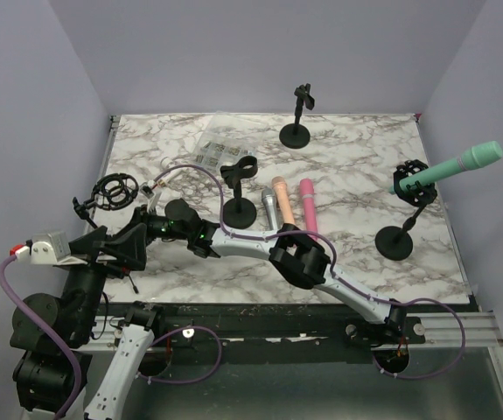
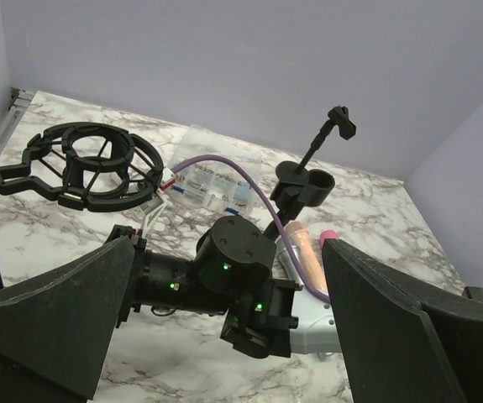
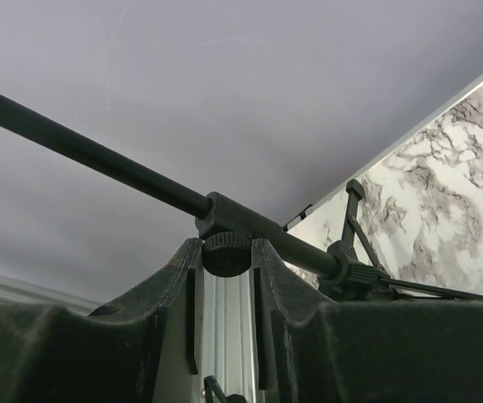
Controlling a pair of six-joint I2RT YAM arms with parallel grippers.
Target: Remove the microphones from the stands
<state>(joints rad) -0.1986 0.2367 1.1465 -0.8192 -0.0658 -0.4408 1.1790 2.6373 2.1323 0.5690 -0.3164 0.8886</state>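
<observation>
The teal microphone (image 1: 450,166) sits tilted in a black shock mount on a round-based stand (image 1: 397,241) at the table's right side; neither gripper is near it. My right gripper (image 1: 150,220) reaches across to the far left and is shut on a small black knob (image 3: 227,260) on the rod of an empty shock-mount stand (image 1: 115,192), which also shows in the left wrist view (image 2: 90,164). In the right wrist view the gripper (image 3: 227,248) pinches the knob from both sides. My left gripper (image 1: 124,249) is wide open and empty, higher than the right wrist (image 2: 233,269).
Peach (image 1: 280,199), pink (image 1: 308,203) and silver (image 1: 268,208) microphones lie mid-table. An empty clip stand (image 1: 240,171) stands beside them, and a taller one (image 1: 299,101) at the back. A clear plastic bag (image 1: 220,150) lies back left. The right arm's purple cable (image 1: 225,203) loops over the table.
</observation>
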